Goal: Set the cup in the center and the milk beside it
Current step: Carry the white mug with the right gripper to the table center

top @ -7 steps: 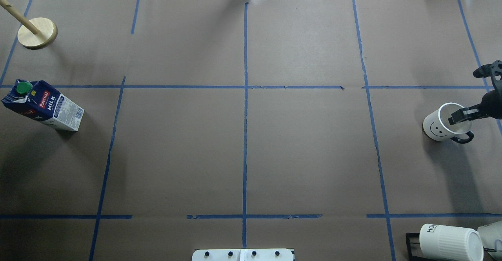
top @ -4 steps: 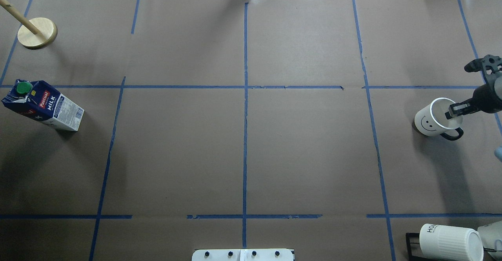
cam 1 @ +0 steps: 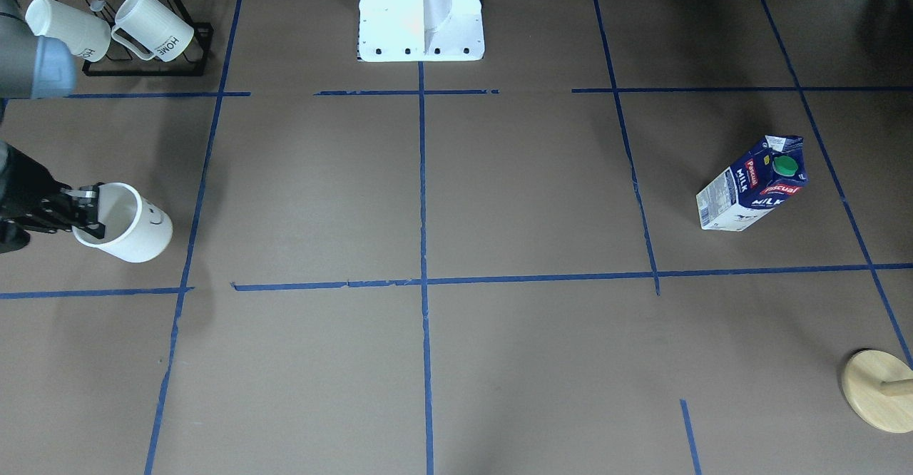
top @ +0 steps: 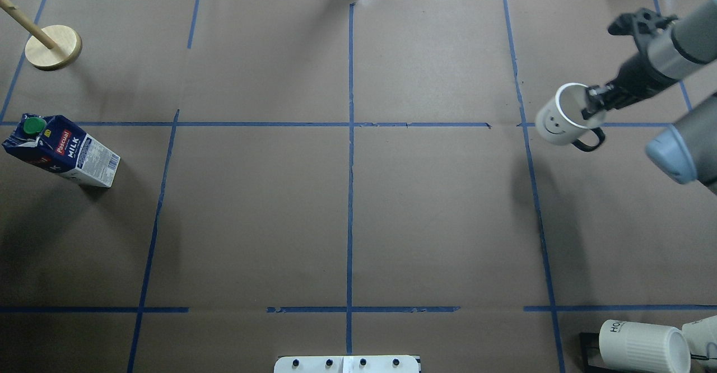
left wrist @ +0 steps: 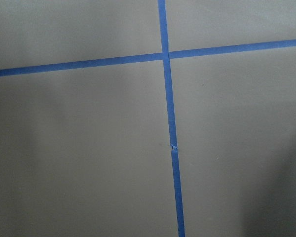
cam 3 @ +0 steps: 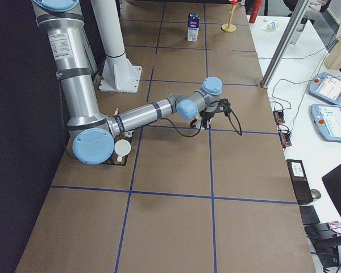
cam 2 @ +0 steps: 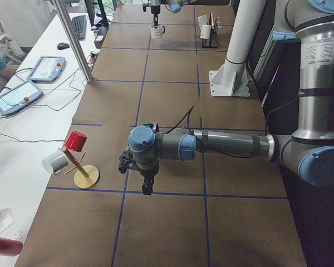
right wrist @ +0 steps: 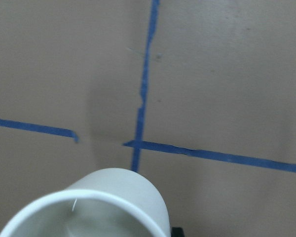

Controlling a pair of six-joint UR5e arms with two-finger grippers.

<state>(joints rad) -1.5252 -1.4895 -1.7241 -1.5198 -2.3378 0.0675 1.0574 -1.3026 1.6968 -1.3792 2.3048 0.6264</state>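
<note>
Right jaws clamp the rim of the empty cup [top: 552, 126] over the table [top: 437, 222], right side. Left jaws: open or closed, I cannot tell. Milk [top: 61, 150] stands at the left edge.

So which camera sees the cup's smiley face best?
The overhead exterior view: the cup faces it, smile whole. Front-facing shows the smile skewed; right wrist shows only the rim; exterior left shows it tiny.

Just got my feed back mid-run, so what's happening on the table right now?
The right gripper is shut on the rim of the cup and holds it tilted above the right side of the table, well short of the center crossing. The milk stands untouched at the far left. The left gripper hangs over bare table, not at the milk; whether it is open cannot be told.
</note>
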